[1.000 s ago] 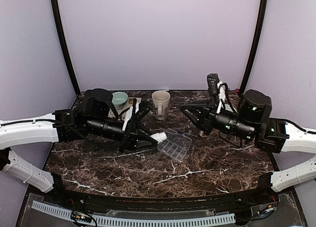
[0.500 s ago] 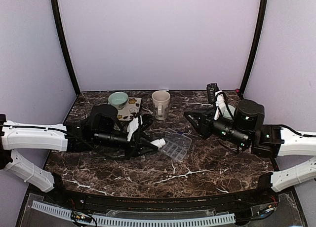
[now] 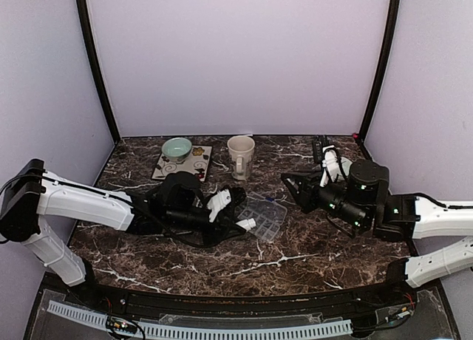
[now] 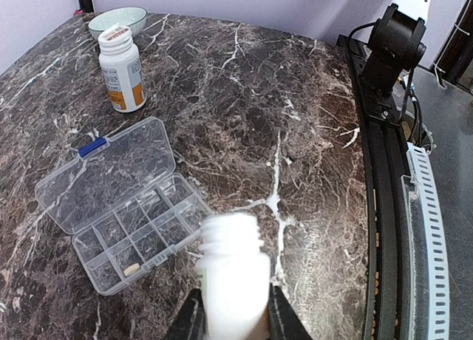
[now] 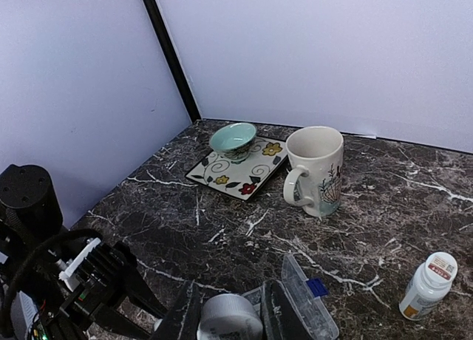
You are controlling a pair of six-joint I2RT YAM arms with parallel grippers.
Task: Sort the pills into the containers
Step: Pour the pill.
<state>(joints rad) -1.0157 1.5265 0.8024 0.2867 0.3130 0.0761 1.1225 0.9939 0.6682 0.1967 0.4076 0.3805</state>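
We are looking down on a glossy dark-brown marble table [image 3: 310, 251] veined in white. The clear plastic pill organizer [image 4: 159, 207] is lying near the table's middle. Its flat hinged lid is lying open and carrying a small blue latch. The tray is showing 2 rows of square compartments, and 1 tan oblong pill [image 4: 131, 269] is resting in the row away from the lid.

The left gripper [image 4: 235, 321] is clamping its fingers on a smooth white bottle [image 4: 235, 270], uncapped and blurred, its mouth just beside the organizer. The right gripper [image 5: 230, 318] is squeezing a round white cap [image 5: 229, 316] just beside the open lid.

A second bottle [image 4: 122, 69] is standing upright beyond the organizer. Its orange-banded label and the red print on its cap are too small for us to read. At the back, a cream mug [image 3: 240, 155] with a faint line drawing is standing near a square floral tile [image 3: 185, 164], with a pale green bowl [image 3: 177, 147] at the tile's far corner.

Since 1 second ago both arms have been sinking toward the table, uncovering the tile. The organizer is staying put.
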